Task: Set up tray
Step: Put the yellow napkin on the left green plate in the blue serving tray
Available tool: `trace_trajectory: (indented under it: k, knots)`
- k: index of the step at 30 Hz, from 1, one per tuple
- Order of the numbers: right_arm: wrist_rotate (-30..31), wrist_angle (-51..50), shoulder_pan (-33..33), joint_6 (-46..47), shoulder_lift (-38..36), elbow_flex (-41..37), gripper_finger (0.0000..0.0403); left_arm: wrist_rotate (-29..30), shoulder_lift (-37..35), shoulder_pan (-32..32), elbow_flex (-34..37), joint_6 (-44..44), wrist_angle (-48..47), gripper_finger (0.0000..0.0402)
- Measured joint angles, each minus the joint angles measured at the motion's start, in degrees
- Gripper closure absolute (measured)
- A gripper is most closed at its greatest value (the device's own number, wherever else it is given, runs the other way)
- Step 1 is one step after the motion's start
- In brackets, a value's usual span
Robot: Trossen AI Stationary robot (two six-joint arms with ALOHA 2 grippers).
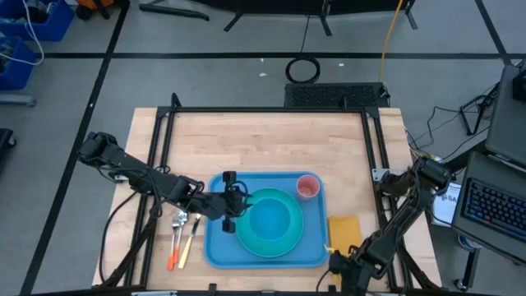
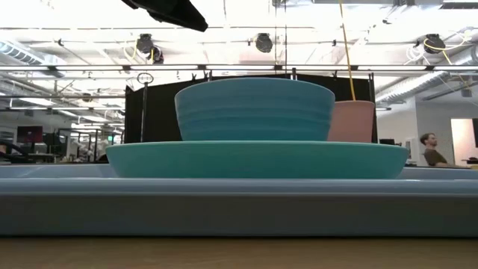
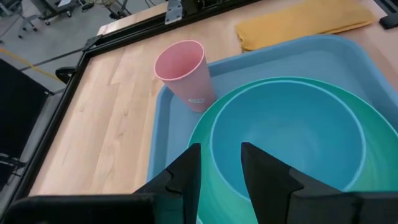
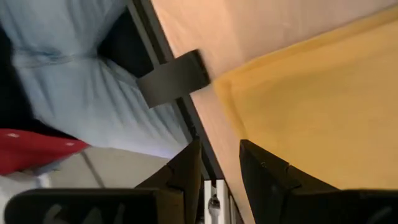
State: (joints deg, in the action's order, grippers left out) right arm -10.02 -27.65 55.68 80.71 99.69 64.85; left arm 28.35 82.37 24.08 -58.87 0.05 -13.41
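left gripper (image 1: 234, 202) over bowl (image 1: 271, 220) rim, fingers slightly apart, empty; lift clear of tray (image 1: 215, 247). right gripper (image 1: 339, 261) parted beside napkin (image 1: 344, 230).

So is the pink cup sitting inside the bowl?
No, the pink cup stands on the tray beside the plate, outside the bowl.

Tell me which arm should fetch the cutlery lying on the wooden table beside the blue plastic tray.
Left. The left gripper hovers open at the tray's left edge, close to the cutlery. The right gripper sits at the table's near right corner by the yellow cloth, across the tray.
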Motion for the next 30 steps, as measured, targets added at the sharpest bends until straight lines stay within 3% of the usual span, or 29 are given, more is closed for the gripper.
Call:
trace_trajectory:
  k: [10,23,30]
  knots:
    - [1.29,-7.98,3.33,-7.47,9.79,8.18,0.0303,-1.41,0.00,-0.58,0.00,-1.29,0.07,0.0282]
    - [8.22,-9.43,5.32,-8.30,10.43,8.77,0.0303,-1.49,0.01,-0.55,0.34,-1.90,0.49,0.0282]
    - [12.80,-15.91,5.31,-12.03,10.73,11.66,0.0313,-1.49,0.02,-1.26,2.78,-1.89,3.61,0.0282]
